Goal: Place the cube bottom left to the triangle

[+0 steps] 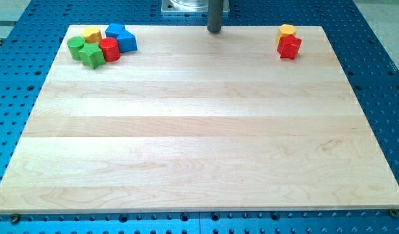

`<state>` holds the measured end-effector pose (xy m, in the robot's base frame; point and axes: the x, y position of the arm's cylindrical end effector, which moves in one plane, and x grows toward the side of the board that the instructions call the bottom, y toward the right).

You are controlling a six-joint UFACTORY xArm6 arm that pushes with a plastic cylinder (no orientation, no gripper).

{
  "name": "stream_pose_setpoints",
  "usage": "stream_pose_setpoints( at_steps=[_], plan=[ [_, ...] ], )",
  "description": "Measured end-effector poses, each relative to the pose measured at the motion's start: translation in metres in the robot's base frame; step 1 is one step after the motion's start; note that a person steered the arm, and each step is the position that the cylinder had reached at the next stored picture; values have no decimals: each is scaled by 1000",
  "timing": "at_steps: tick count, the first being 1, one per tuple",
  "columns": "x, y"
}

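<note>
Hovering at the top centre edge of the wooden board (199,123), my tip (215,30) holds nothing and touches no block. Upper left, clustered together: blue triangle (126,41), blue cube (114,30), yellow block (91,34), red cylinder (109,49), green cylinder (75,47), green block (91,55). Upper right, touching: yellow block (287,30) above red block (290,47).

No legible text, label, brand, number or sign was found anywhere in the camera view. The bench (199,130) showed plain wood grain without markings. The coloured blocks at the view's top left and top right carried no lettering on their visible faces. The dark rod at the view's top bore no readable mark. The blue perforated surface around the bench was likewise unmarked.
</note>
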<state>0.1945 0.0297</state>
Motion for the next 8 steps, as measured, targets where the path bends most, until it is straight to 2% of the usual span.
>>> stream_pose_setpoints(
  at_steps=[6, 7, 8],
  plan=[
    [-3, -237],
    [23, -232],
    [77, -178]
  ],
)
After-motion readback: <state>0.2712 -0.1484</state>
